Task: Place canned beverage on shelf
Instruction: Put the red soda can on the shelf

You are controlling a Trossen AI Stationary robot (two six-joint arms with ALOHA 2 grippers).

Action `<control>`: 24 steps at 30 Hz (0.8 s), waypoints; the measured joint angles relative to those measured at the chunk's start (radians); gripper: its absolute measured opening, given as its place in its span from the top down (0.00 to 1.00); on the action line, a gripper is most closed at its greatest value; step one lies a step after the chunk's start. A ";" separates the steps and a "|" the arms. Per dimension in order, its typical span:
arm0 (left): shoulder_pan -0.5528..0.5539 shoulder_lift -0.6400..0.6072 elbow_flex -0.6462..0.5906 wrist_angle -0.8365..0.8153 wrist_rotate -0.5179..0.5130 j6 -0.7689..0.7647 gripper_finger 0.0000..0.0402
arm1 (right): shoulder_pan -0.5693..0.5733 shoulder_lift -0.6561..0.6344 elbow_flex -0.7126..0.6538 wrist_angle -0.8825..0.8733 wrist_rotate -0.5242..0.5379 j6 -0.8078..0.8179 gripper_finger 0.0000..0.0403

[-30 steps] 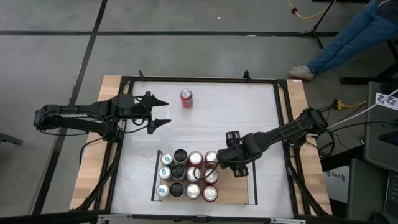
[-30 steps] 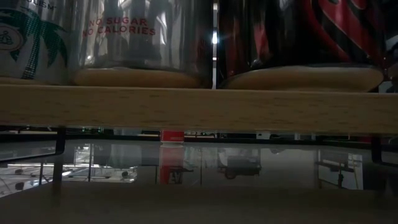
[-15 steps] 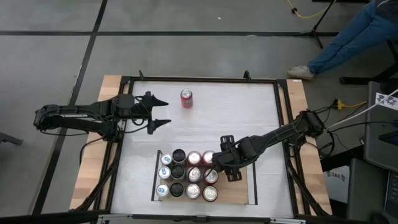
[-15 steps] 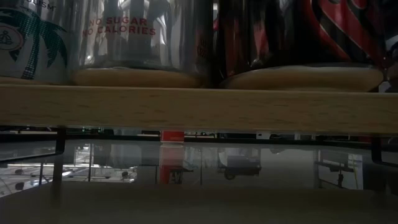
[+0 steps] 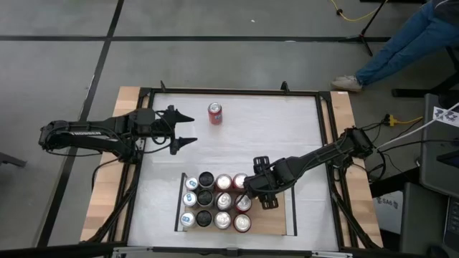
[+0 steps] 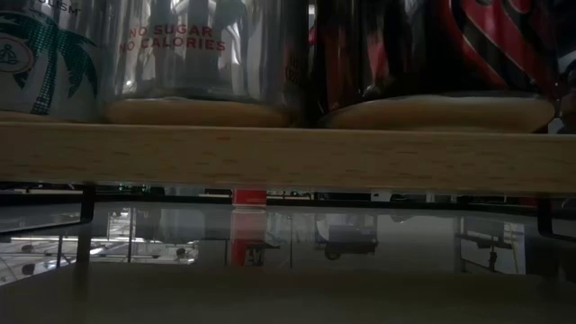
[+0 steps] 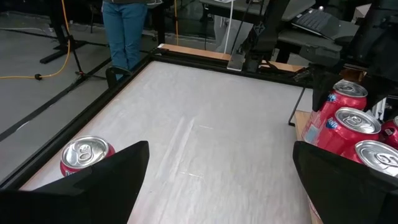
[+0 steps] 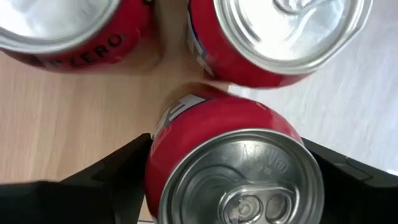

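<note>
My right gripper stands over the right end of the can rows on the light-wood shelf, shut on a red can. Several cans stand in rows on the shelf; two red ones are close beside the held can. In the low view their bases sit on the shelf's plank. Another red can stands alone on the white tabletop at the far side. My left gripper waits open at the table's left, pointing toward the right. My right gripper has the red can between its two fingers, one on each side of the can's wall. The fingers come from above, pointing down. The can is upright, top up, over the shelf's wood; whether its base rests there is hidden by the can itself.
Bare wood of the shelf lies to the right of the cans, up to its black rail. The tabletop's black frame runs round the work area. A person's legs show beyond the far right corner.
My right gripper has gone toward the table's left and a little toward its near edge, carrying the red can in beside the other cans on the shelf. It has kept its downward point.
</note>
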 joint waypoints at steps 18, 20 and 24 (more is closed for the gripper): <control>0.000 0.000 0.000 0.000 0.000 0.000 0.03 | 0.000 0.000 0.000 0.008 -0.026 0.000 0.14; 0.000 0.000 0.000 0.000 0.000 0.000 0.03 | 0.000 0.000 0.000 0.007 -0.026 0.000 0.14; 0.000 0.000 0.000 0.000 0.000 0.000 0.03 | 0.000 0.000 0.000 0.002 -0.026 0.000 0.14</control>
